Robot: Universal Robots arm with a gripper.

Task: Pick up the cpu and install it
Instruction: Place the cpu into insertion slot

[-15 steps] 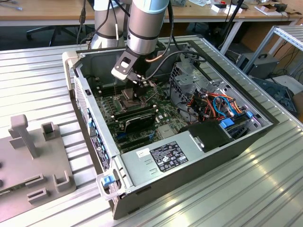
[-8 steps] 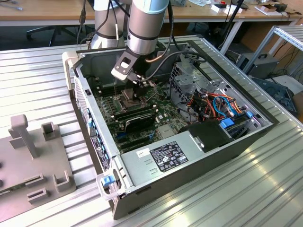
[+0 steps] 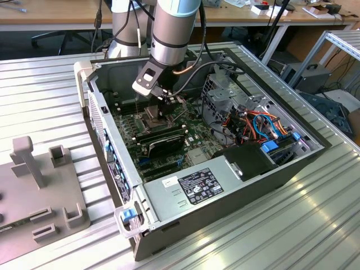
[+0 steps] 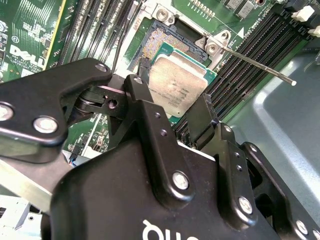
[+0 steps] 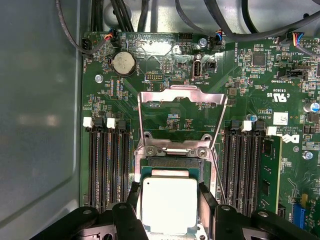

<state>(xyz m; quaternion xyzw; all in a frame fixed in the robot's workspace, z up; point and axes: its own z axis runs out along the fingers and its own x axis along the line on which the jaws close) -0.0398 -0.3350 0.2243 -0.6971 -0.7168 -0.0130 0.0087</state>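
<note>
Silvery cpu (image 5: 169,205) pinched at the open socket (image 4: 162,40).
From the exterior view's left: a grey fixture block (image 3: 39,191), then the open computer case (image 3: 247,202), where the gripper (image 3: 163,104) reaches the motherboard (image 3: 194,132); its jaws are set wide on the cpu's two edges, hinged frame (image 5: 180,97) raised.

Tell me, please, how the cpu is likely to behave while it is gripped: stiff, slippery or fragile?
Probably stiff: the cpu is a thin flat square that shows no bend between the fingers of the claw. Possibly slippery, since its metal face looks smooth and only its edges are gripped. Likely light, being so thin.
</note>
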